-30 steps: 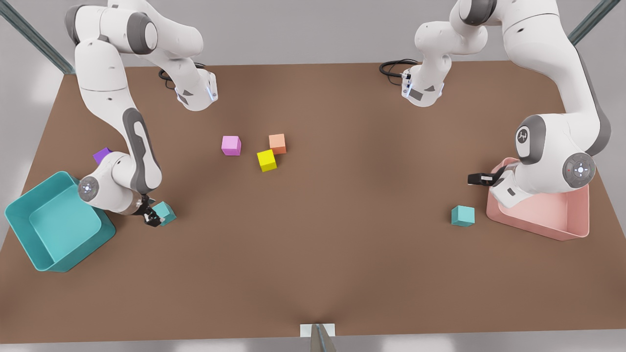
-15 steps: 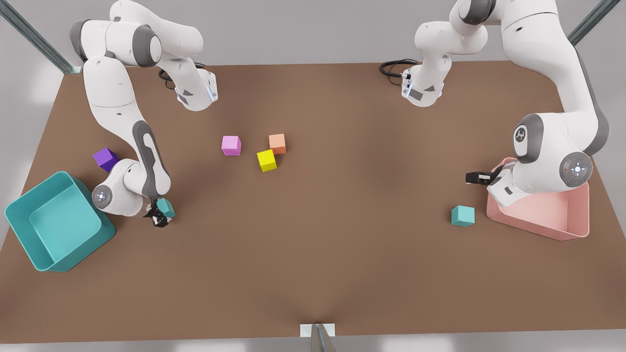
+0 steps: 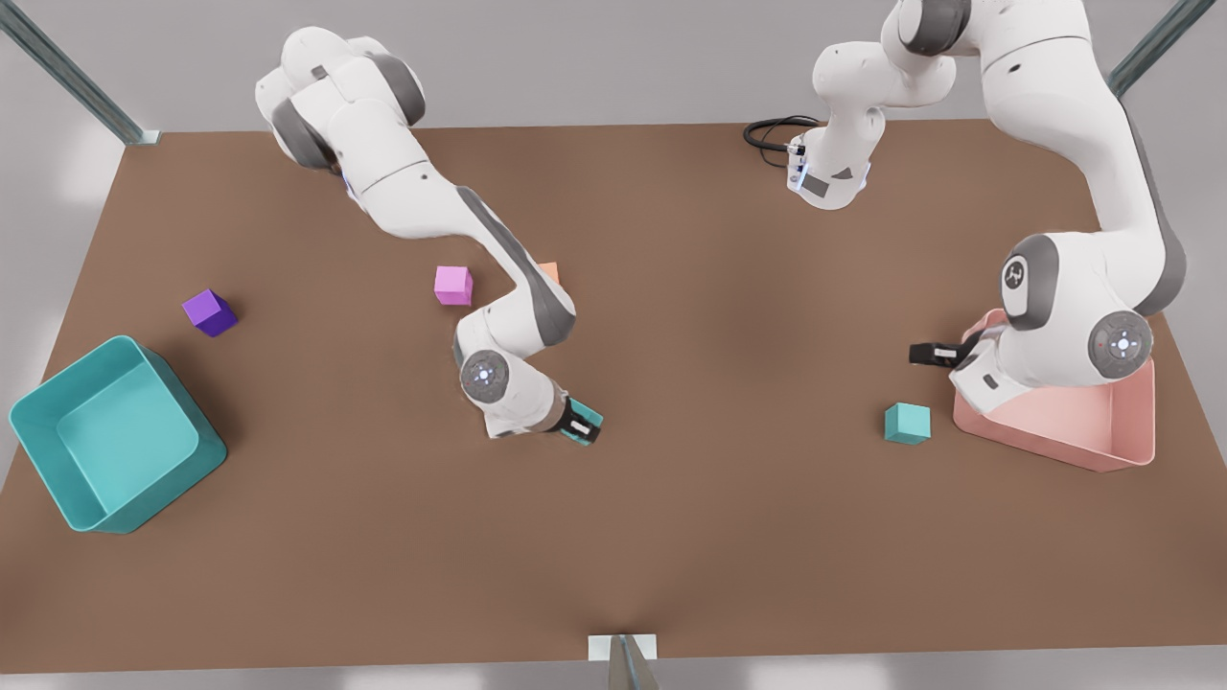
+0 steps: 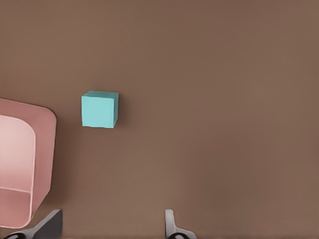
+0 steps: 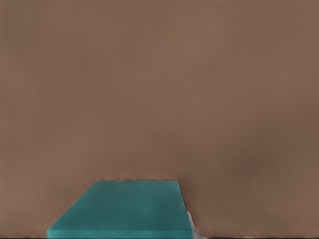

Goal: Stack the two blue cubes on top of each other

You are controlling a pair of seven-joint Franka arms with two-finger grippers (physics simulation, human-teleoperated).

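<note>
One teal cube (image 3: 586,422) is held just above the table's middle, with my right gripper (image 3: 578,425) shut on it; in the right wrist view this cube (image 5: 124,210) sits close under the camera over bare brown table. The second teal cube (image 3: 907,423) rests on the table at the front view's right, beside the pink bin (image 3: 1054,448). My left gripper (image 3: 935,354) hovers open above and behind that cube, with nothing between its fingers. In the left wrist view the resting cube (image 4: 99,109) lies ahead of the left gripper (image 4: 109,226).
A large teal bin (image 3: 38,422) stands at the front view's left, with a purple cube (image 3: 209,312) behind it. A pink cube (image 3: 452,285) and a partly hidden orange cube (image 3: 551,271) lie behind the right arm. The pink bin's corner (image 4: 45,149) borders the resting cube.
The right arm has swung from beside the teal bin toward the table's middle, carrying its teal cube to the front view's right. The left arm has barely moved.
</note>
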